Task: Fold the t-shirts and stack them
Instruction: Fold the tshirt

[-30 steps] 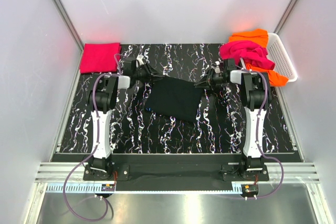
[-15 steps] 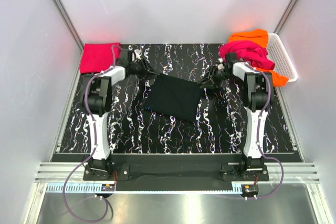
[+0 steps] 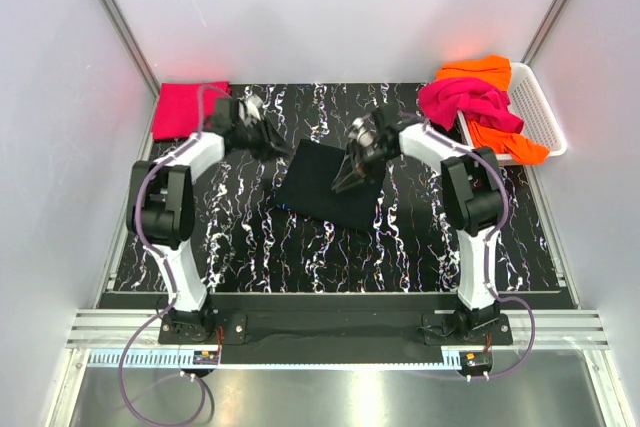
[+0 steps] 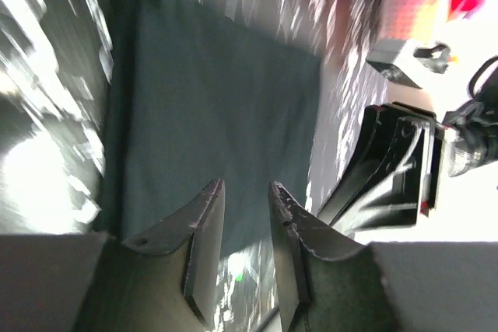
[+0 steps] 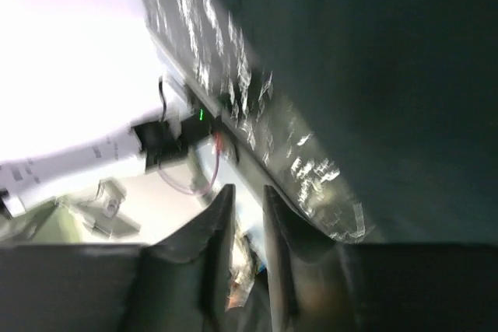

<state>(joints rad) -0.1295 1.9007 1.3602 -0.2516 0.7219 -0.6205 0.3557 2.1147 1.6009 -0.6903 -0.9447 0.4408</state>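
A black t-shirt (image 3: 322, 187) lies folded into a rectangle on the marbled black mat (image 3: 240, 237). It fills the middle of the left wrist view (image 4: 218, 99) and the right side of the right wrist view (image 5: 373, 75). My left gripper (image 3: 272, 140) (image 4: 245, 186) hovers just off the shirt's back-left corner, open a little with nothing between its fingers. My right gripper (image 3: 345, 179) (image 5: 248, 189) hangs above the shirt's right half, also slightly open and empty. A red-pink t-shirt (image 3: 190, 109) sits folded at the back left.
A white lattice basket (image 3: 540, 107) at the back right holds a crumpled magenta t-shirt (image 3: 470, 102) on top of an orange one (image 3: 490, 72). Grey walls close in the mat on three sides. The right arm's black links (image 4: 397, 161) show in the left wrist view.
Both grippers have left the black shirt's back corners. The right one swung left over the shirt; the left one drew away to the left. The shirt has not moved.
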